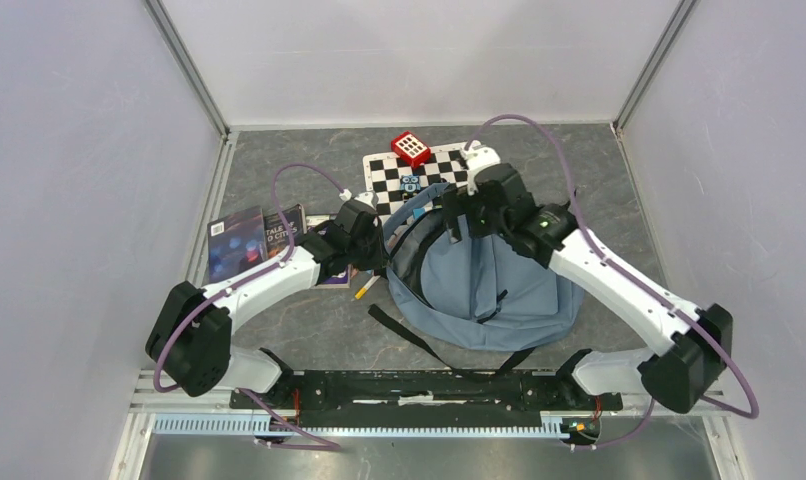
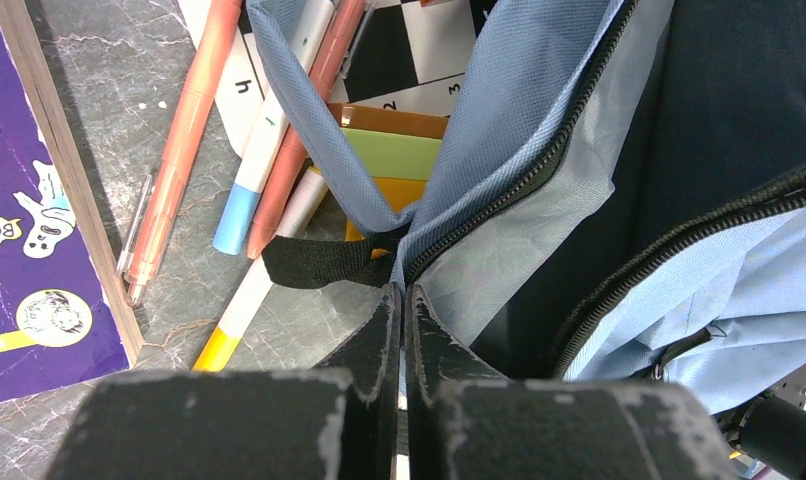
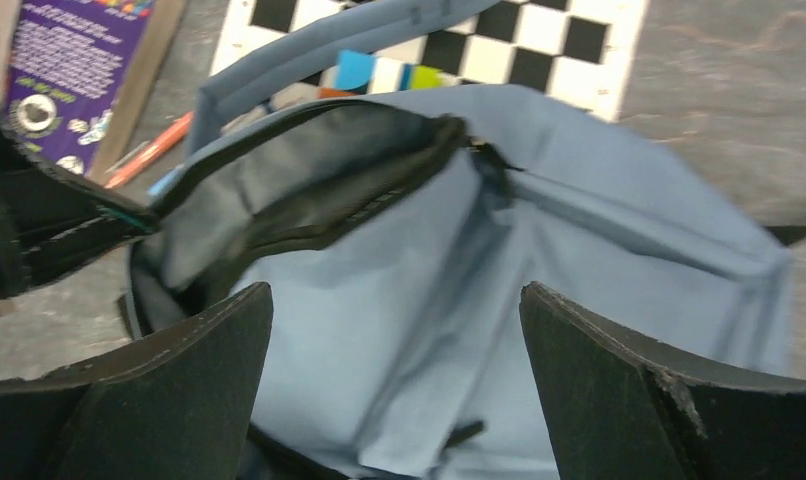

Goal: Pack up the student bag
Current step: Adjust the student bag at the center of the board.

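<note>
From above, the bag (image 1: 479,280) lies in the middle of the worktop (image 1: 619,200) with its mouth towards the books. The left claw (image 1: 379,262) is at the mouth's left rim and the right claw (image 1: 447,218) is over its far rim. I count one bag, one chessboard, one red toy (image 1: 410,148) and three books (image 1: 237,243) on the left, the purple one partly under the left arm.

The left wrist view shows that claw closed, apparently pinching a fold of the bag's rim beside the zipper. Just outside the bag lie four pens (image 2: 184,140): two orange and two white. Some coloured blocks (image 2: 394,155) lie behind the handle.

In the right wrist view the claw's fingers are spread wide, holding nothing, poised above the blue fabric with the dark opening off to one side.

The step seems to be opening the mouth. To do it well, I'd have the left keep its pinch low and steady while the right takes the opposite rim, not the loose front panel, and lifts away so the gap gapes wide.
</note>
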### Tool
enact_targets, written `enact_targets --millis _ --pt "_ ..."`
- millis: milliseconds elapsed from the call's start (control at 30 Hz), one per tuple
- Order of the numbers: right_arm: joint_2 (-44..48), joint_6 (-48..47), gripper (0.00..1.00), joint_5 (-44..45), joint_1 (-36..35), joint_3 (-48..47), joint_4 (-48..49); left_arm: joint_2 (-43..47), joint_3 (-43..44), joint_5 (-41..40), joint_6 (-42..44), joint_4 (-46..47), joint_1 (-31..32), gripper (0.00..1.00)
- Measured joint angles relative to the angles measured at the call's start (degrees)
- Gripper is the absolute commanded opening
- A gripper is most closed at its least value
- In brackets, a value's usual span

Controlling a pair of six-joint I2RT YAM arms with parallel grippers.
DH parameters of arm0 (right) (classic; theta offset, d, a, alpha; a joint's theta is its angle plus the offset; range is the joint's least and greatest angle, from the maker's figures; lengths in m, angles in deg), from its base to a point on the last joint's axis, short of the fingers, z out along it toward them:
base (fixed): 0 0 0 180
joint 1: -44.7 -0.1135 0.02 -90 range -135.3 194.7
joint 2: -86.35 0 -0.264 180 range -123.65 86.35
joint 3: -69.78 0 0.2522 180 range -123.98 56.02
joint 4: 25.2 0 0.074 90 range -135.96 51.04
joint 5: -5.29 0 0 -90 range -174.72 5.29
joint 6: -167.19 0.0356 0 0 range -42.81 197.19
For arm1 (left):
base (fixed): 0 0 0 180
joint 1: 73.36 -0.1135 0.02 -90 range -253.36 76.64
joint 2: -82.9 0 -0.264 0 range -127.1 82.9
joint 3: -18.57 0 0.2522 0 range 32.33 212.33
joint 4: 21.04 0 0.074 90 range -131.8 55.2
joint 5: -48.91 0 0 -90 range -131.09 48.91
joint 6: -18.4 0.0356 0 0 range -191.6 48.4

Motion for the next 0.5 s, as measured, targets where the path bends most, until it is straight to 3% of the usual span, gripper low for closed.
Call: enact_targets --millis 133,333,500 --pt "-4.0 5.4 0.9 -3.3 -4.2 0.6 3.0 0.0 0.1 0.0 0.0 -0.2 0.0 0.02" --pt "-9.8 10.5 0.89 -3.5 -11.6 0.2 4.7 0.0 0.1 0.0 0.0 -0.2 0.0 0.02" --pt "-14.6 12.7 0.8 -2.4 -14.3 -0.2 3.5 0.1 0.1 0.0 0.0 -0.1 0.0 0.02"
